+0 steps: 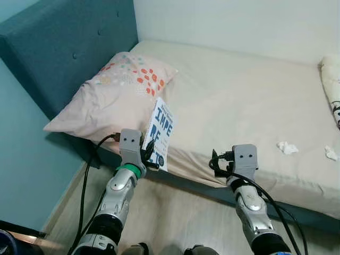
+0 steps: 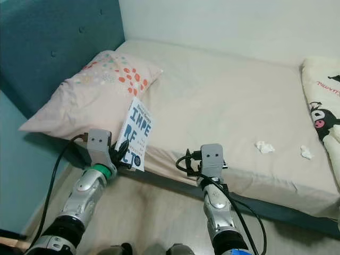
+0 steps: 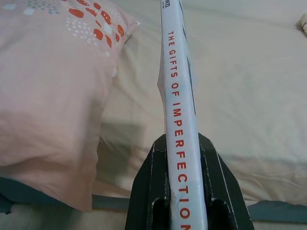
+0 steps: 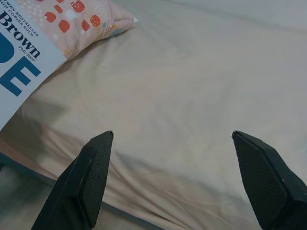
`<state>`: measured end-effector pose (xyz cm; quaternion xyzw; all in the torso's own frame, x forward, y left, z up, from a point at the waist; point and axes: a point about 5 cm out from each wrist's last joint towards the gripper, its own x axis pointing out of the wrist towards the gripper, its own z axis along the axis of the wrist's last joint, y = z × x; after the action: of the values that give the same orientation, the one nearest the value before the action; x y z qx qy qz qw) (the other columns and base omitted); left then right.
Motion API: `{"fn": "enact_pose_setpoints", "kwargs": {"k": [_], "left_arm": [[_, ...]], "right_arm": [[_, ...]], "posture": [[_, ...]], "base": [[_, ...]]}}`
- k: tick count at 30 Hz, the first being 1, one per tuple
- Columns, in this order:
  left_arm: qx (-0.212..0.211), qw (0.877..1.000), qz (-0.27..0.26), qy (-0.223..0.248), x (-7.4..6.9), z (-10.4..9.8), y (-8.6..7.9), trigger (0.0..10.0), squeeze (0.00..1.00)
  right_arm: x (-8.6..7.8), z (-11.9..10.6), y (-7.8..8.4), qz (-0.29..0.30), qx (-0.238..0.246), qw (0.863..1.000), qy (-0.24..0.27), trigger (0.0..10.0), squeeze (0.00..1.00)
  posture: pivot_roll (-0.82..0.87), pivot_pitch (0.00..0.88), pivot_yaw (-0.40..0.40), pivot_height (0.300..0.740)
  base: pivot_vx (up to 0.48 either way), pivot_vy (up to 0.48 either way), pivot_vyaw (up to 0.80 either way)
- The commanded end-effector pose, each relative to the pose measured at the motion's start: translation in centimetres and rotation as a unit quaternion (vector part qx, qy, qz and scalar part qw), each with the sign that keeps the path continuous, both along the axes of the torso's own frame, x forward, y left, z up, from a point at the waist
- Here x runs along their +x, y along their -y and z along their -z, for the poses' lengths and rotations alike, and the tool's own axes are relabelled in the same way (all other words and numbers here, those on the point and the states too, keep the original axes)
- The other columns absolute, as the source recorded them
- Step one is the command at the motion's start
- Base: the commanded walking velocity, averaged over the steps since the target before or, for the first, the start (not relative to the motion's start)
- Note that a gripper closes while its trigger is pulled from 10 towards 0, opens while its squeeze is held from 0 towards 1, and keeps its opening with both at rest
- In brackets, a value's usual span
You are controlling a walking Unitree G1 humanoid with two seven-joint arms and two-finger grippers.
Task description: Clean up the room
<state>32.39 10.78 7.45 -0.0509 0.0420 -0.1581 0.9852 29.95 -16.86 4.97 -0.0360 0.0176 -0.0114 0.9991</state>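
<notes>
My left gripper (image 1: pixel 151 154) is shut on a white book (image 1: pixel 159 133) with blue letters, held upright at the bed's near edge beside the pillow (image 1: pixel 114 90). In the left wrist view the book's spine (image 3: pixel 180 120) with red lettering runs between the two black fingers (image 3: pixel 148 191). My right gripper (image 1: pixel 220 159) hovers open over the bed's near edge to the right of the book; its fingers (image 4: pixel 91 177) stand wide apart above the beige sheet (image 4: pixel 182 96). Two crumpled white tissues (image 1: pixel 287 147) (image 1: pixel 331 153) lie on the sheet at the right.
The bed (image 1: pixel 239 90) has a teal headboard (image 1: pixel 64 48) at the left and a white wall behind. A printed cushion or blanket (image 2: pixel 321 106) lies at the bed's right end. Wooden floor (image 1: pixel 175 212) runs along the bed, with a teal wall on my left.
</notes>
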Motion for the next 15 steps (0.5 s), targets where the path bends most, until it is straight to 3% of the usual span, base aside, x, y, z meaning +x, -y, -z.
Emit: {"fn": "enact_pose_setpoints", "kwargs": {"k": [1, 15], "left_arm": [[-0.001, 1.0, 0.005, 0.019, 0.05, -0.56, -0.02, 10.0, 0.0], [-0.002, 1.0, 0.012, 0.021, -0.01, -0.61, 0.01, 10.0, 0.0]], "right_arm": [[-0.23, 0.21, 0.27, 0.003, 0.0, 1.0, -0.002, 10.0, 0.0], [-0.14, 0.24, 0.11, -0.003, 0.0, 1.0, -0.004, 10.0, 0.0]], "posture": [[-0.02, 0.065, 0.056, 0.74], [-0.01, 0.048, 0.051, 0.74]], "base": [[0.304, 0.0, 0.0], [0.31, 0.0, 0.0]]}}
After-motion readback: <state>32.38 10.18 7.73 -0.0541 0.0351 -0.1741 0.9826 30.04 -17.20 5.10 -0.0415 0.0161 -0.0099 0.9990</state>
